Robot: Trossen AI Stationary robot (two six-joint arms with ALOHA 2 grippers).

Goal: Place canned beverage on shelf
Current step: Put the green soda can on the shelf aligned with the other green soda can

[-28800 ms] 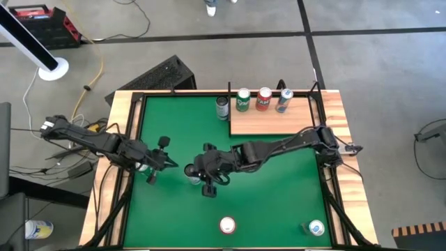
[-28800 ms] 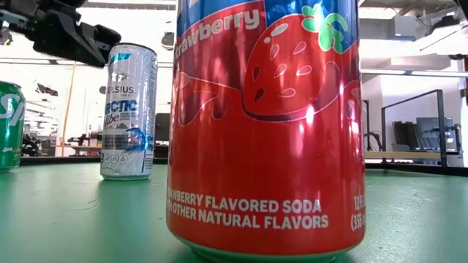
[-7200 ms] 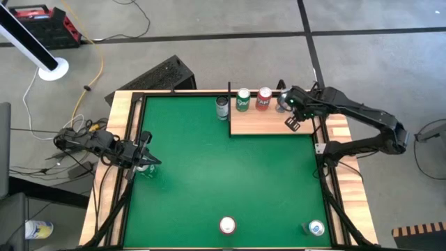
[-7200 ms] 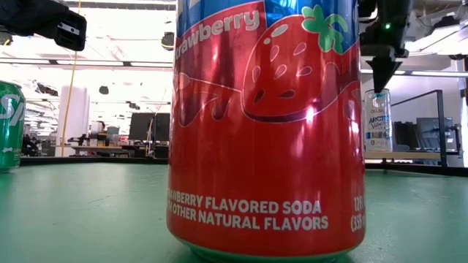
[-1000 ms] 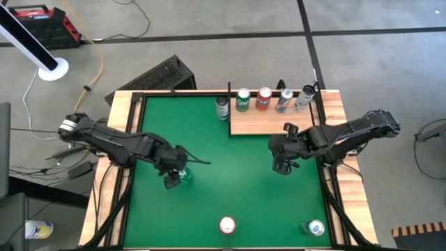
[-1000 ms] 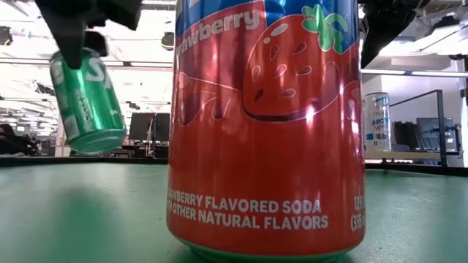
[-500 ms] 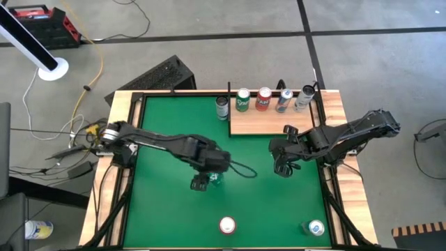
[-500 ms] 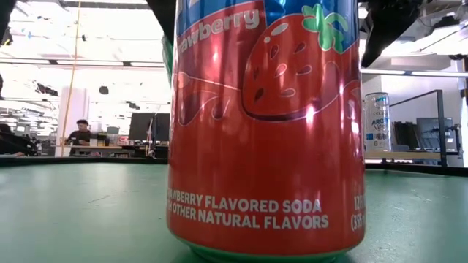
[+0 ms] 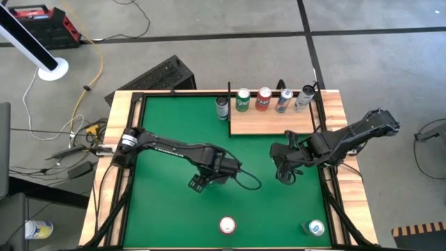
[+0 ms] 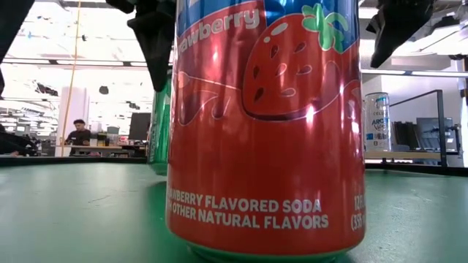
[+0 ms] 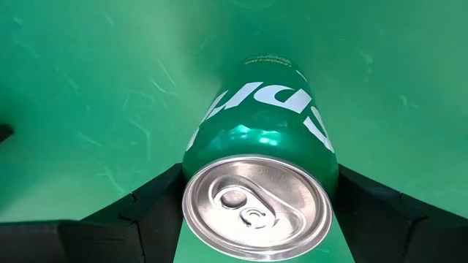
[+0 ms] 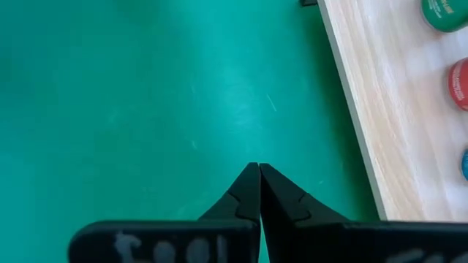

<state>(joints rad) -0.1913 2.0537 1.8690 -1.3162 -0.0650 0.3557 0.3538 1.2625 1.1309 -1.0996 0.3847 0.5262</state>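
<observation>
My left gripper (image 9: 212, 173) hangs over the middle of the green table, pointing down, shut on a green soda can (image 11: 256, 131). In the low view the can (image 10: 160, 124) stands upright, half hidden behind a big red strawberry can (image 10: 267, 124). Whether its base touches the table I cannot tell. The shelf (image 9: 268, 123), a light wooden panel, lies at the far right and bears several upright cans (image 9: 264, 98). My right gripper (image 12: 257, 172) is shut with nothing in it, above the table just near of the shelf (image 12: 380, 109). My left gripper pinches the green can's side wall just under its top rim (image 11: 191, 164) between its two fingers (image 11: 157, 201), one on each side. The fingers come from above, pointing down. The can stands upright below them, its lid (image 11: 256, 208) facing up.
A grey can (image 9: 222, 107) stands on the table against the shelf's left end. The red strawberry can (image 9: 227, 225) and a pale can (image 9: 316, 228) stand near the front edge. A loop of cable (image 9: 245, 183) hangs by my left wrist. Open green surface lies between the two grippers.
My left gripper has carried the green can from the table's left part toward the right, to the middle, and has rolled about its pointing line. The can, tilted a second ago, now stands upright and lower.
</observation>
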